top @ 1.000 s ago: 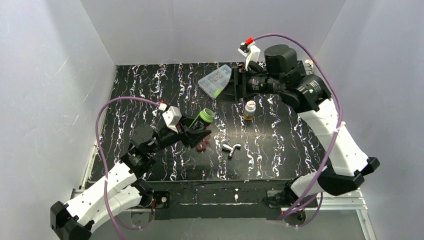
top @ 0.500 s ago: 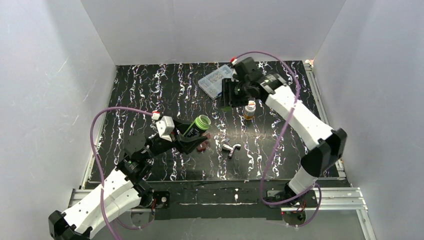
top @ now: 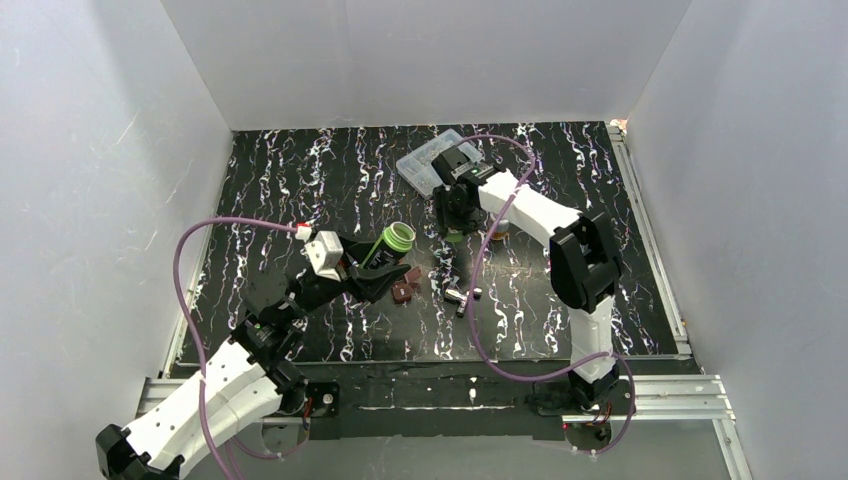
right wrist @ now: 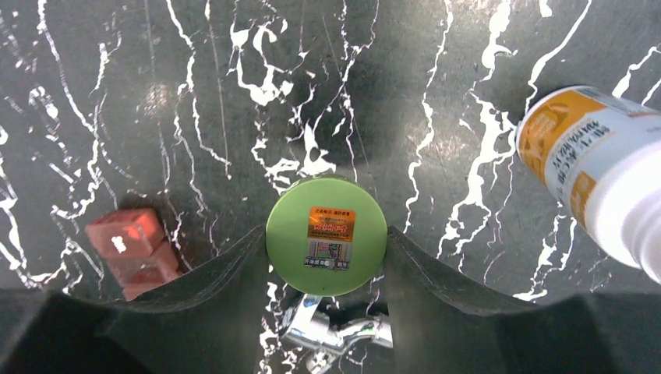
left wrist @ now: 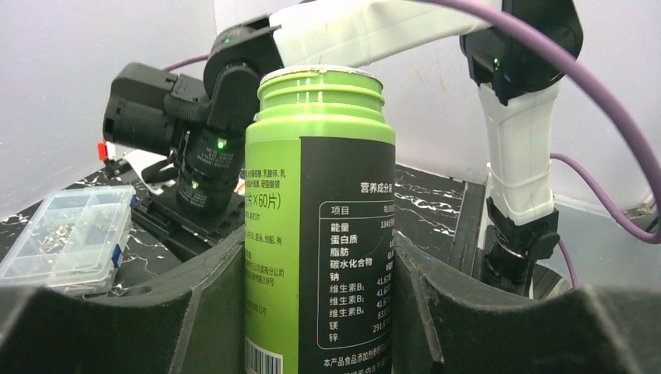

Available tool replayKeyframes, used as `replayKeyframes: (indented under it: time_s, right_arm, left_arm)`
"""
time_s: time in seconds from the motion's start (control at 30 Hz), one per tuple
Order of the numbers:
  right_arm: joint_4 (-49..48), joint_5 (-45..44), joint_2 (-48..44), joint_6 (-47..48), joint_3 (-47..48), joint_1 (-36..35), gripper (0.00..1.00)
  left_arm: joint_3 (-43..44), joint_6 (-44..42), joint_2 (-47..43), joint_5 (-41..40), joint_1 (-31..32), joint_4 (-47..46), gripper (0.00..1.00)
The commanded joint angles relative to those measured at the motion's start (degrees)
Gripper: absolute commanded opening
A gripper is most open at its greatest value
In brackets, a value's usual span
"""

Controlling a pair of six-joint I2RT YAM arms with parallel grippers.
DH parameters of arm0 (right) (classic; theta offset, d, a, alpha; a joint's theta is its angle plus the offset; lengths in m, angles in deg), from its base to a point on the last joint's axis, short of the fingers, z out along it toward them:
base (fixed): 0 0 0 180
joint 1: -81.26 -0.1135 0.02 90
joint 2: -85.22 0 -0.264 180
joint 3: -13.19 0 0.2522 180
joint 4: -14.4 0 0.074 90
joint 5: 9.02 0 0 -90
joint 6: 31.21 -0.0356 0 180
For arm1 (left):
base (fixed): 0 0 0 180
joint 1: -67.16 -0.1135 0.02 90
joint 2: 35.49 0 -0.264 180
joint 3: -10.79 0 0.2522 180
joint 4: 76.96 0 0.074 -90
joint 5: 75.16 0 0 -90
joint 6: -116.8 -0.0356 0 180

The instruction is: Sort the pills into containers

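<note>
My left gripper (top: 385, 264) is shut on the dark bottle (top: 393, 243), held tilted above the table; its green threaded neck is bare, with no cap on it. In the left wrist view the bottle (left wrist: 319, 218) stands between both fingers (left wrist: 195, 312). My right gripper (top: 452, 227) is shut on the round green cap (right wrist: 326, 235), held flat above the table. The amber bottle with the white cap (right wrist: 600, 171) stands just right of it, mostly hidden behind the right arm in the top view (top: 498, 234). Red blocks (right wrist: 129, 245) and a silver metal fitting lie below the cap.
A clear plastic organizer box (top: 430, 160) sits at the back centre, also in the left wrist view (left wrist: 66, 238). The red blocks (top: 405, 290) and silver metal fitting lie between the two grippers. White walls close the black marbled table (top: 300, 180) on three sides.
The right arm has folded down and its gripper, with the green cap, has moved from the back toward the middle beside the amber bottle. The left gripper has drawn the dark bottle slightly left and nearer.
</note>
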Motion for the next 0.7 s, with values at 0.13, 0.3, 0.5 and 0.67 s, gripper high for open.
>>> replayKeyframes:
  time_s: [0.13, 0.3, 0.5, 0.67]
  right_arm:
    - [-4.5, -1.8, 3.7, -0.1, 1.5, 0.1, 0.67]
    - [-4.3, 0.4, 3.8, -0.1, 2.7, 0.0, 0.96]
    - [-0.9, 4.6, 0.0, -1.6, 6.2, 0.1, 0.99]
    - [3.0, 9.2, -7.2, -2.6, 13.1, 0.5, 0.98]
  left_arm:
    - [0.0, -0.8, -2.5, -2.6, -0.4, -1.7, 0.00]
    - [-0.5, -1.2, -2.6, -3.2, -0.4, -1.8, 0.00]
    - [-1.1, -1.2, -2.7, -3.8, -0.4, -2.8, 0.00]
    - [-2.6, -1.0, -3.3, -4.8, -0.4, -5.2, 0.00]
